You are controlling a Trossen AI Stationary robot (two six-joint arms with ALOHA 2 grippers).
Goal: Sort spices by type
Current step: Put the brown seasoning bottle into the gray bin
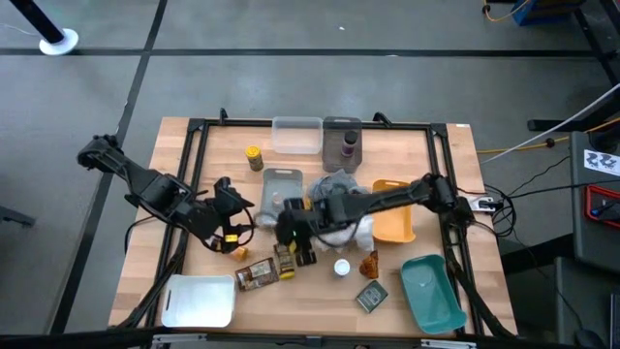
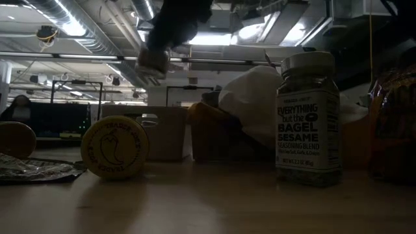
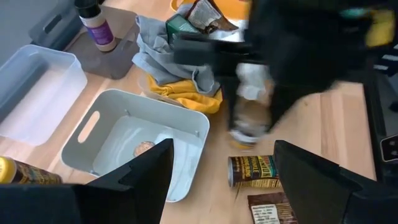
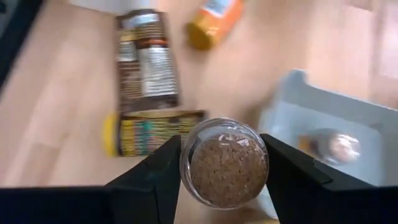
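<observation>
High view: the right gripper [image 1: 294,230] hangs at the centre of the frame, its arm stretching in from the right across a bunched grey cloth [image 1: 341,184]. The left gripper [image 1: 231,206] waits centre-left, jaws apart and holding nothing. Below the right gripper lie a brown packet [image 1: 256,275] and a small brown jar [image 1: 286,264] on its side. An orange bottle [image 1: 235,252] lies flat just left of them. A yellow jar [image 1: 254,157] stands upright at upper centre-left, near a clear tray [image 1: 296,135].

Low view: a jar labelled "Everything but the Bagel Sesame" [image 2: 307,118] stands upright at right, long axis vertical, lid at the top. A round yellow lid [image 2: 115,147] faces the camera at left — the jar behind it seems to lie on its side.

Left wrist view: the grey tray [image 3: 140,144] fills the lower left with a tiny round pot [image 3: 144,148] inside. The right arm blurs across the upper right, a glass jar [image 3: 247,118] in its fingers, long axis roughly vertical.

Right wrist view: the two dark fingers [image 4: 155,174] close on the glass spice jar [image 4: 225,162] at lower centre — its round end points straight at the camera, brown grains showing inside. Above it the brown packet [image 4: 145,58] lies lengthwise up the frame.
</observation>
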